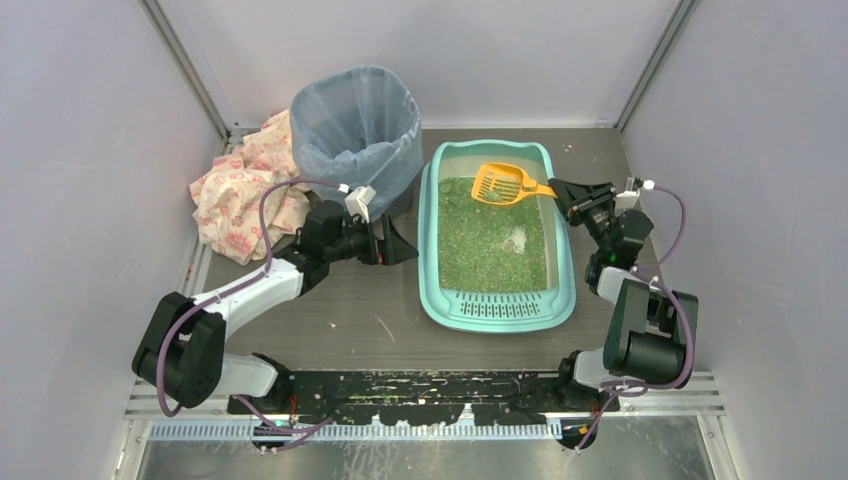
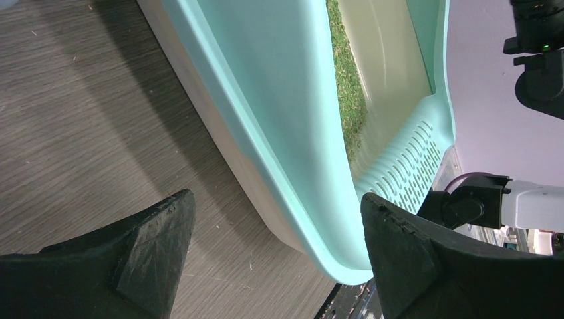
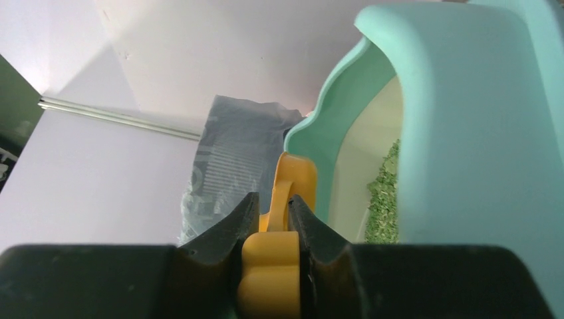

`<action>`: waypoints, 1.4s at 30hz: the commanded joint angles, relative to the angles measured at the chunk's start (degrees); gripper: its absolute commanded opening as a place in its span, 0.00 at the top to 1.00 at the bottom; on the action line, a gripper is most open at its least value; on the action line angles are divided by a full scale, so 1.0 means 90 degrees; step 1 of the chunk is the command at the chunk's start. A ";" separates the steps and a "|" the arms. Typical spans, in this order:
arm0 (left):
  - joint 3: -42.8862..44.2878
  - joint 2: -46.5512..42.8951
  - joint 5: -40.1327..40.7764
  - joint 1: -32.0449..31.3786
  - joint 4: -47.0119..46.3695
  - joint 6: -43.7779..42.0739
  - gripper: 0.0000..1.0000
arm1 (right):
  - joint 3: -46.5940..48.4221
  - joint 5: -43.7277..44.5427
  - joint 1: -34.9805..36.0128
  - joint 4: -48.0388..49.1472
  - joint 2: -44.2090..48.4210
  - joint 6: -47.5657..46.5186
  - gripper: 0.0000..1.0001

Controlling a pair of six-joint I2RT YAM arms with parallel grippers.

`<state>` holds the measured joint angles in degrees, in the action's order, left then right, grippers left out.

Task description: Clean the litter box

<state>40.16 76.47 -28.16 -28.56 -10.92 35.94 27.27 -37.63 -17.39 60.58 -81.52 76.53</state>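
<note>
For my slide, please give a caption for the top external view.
Right gripper holds orange scoop over the litter box; open left gripper sits beside it.

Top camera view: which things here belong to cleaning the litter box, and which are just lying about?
For the job:
- litter box, holding green litter
- orange scoop, gripped by the right gripper, its head over the litter
- bag-lined bin, left of the box

Lying about:
- patterned cloth, crumpled left of the bin

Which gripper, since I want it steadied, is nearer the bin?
Left. The left gripper sits open at the base of the bin, between it and the litter box. The right gripper is across the litter box, shut on the orange scoop.
</note>
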 commanded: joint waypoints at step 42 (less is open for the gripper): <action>0.0126 -0.0328 -0.0004 -0.0025 -0.0210 -0.0056 0.06 | 1.1412 0.2603 0.4846 -0.8330 -0.3500 -0.6684 0.99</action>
<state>40.16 74.72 -28.10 -28.56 -10.83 35.90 125.40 -22.02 21.96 -8.95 -116.09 32.58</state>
